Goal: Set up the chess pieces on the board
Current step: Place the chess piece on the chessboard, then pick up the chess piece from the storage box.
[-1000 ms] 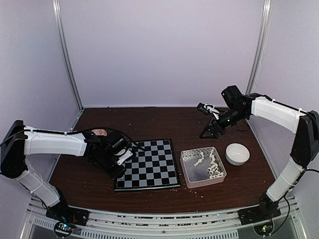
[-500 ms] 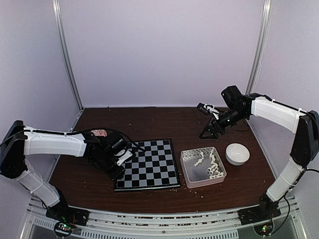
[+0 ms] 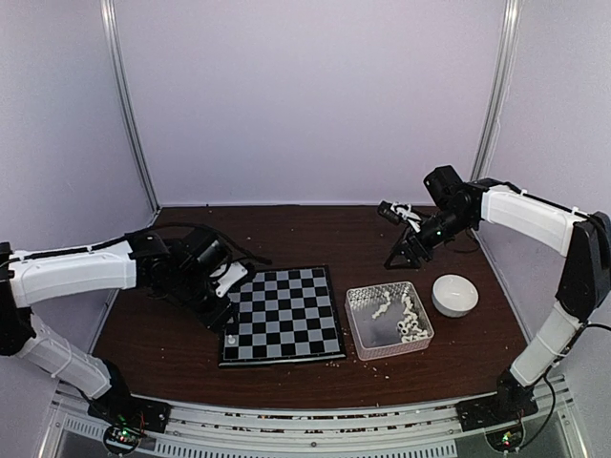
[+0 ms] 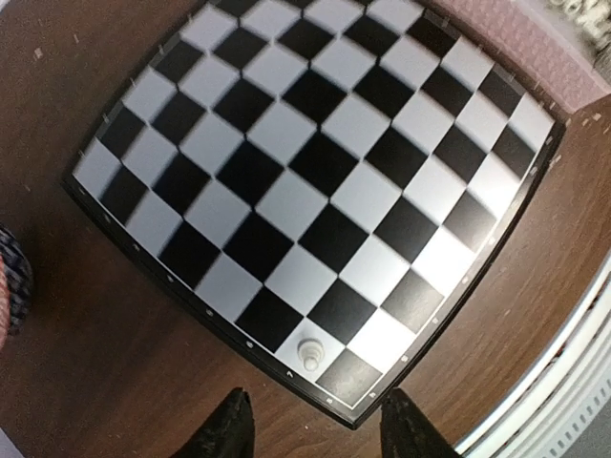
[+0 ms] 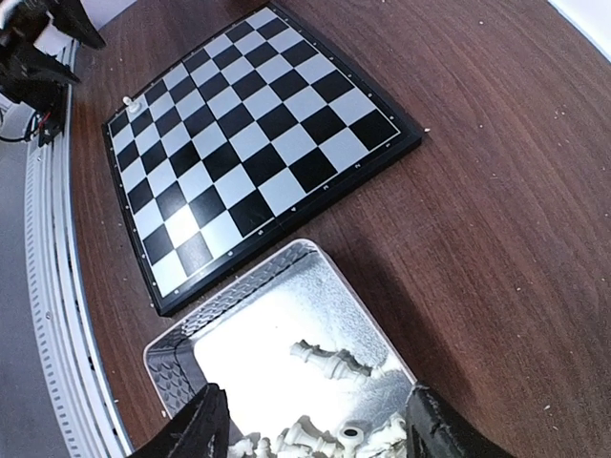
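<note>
Left gripper hangs part-open and empty at bottom centre, just below one white piece standing on the board. Best lift straight up, so neither finger clips it. Other pieces lie in the tray, lower frame.

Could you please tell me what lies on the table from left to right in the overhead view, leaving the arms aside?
The board, with one chess piece at its near left corner → the clear tray holding loose pieces → the white bowl.
</note>
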You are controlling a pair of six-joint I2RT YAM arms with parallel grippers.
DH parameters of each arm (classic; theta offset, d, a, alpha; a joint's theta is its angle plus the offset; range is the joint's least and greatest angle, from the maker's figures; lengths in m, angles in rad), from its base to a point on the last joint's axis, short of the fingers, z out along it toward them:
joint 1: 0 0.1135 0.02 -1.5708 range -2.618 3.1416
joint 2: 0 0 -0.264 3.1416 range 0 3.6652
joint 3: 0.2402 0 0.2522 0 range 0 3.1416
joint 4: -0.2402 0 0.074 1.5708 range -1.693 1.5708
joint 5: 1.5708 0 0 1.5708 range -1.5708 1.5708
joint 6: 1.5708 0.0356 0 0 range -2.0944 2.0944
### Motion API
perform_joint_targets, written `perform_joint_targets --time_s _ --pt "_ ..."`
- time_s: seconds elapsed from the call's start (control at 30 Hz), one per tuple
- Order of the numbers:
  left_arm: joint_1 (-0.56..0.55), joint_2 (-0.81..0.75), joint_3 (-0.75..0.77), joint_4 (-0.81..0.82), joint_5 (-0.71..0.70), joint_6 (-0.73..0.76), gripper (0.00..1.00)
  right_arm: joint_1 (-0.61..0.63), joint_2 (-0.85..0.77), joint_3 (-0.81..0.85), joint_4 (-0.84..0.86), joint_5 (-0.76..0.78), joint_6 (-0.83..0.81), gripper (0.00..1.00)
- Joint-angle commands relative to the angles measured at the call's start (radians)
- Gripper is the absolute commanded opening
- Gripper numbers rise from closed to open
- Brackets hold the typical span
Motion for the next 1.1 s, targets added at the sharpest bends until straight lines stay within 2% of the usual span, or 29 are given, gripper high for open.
perform_joint_targets --time_s 0.0,0.17,0.27,0.37,0.53,0.87,1.07 --pt "0.006 -0.074 0.119 0.039 0.038 0.054 0.47 0.028 -0.072 -0.053 -0.024 0.126 -0.109 0.61" --pt "0.005 -0.044 0.134 0.387 0.086 0.011 0.46 0.143 -0.066 -0.175 -0.003 0.373 -0.199 0.55" --pt "0.005 0.019 0.126 0.602 0.097 -0.094 0.45 0.192 -0.021 -0.206 -0.004 0.493 -0.185 0.44" --pt "0.004 0.089 0.121 0.734 0.175 -0.149 0.44 0.201 0.008 -0.222 0.013 0.541 -0.139 0.39" --pt "-0.006 0.153 0.130 0.753 0.198 -0.156 0.43 0.203 0.040 -0.210 0.027 0.550 -0.099 0.35" --pt "-0.015 0.160 0.120 0.763 0.241 -0.155 0.40 0.204 0.145 -0.129 0.055 0.568 -0.161 0.36" --pt "-0.027 0.169 0.135 0.758 0.247 -0.159 0.41 0.205 0.211 -0.055 0.085 0.603 -0.075 0.34"
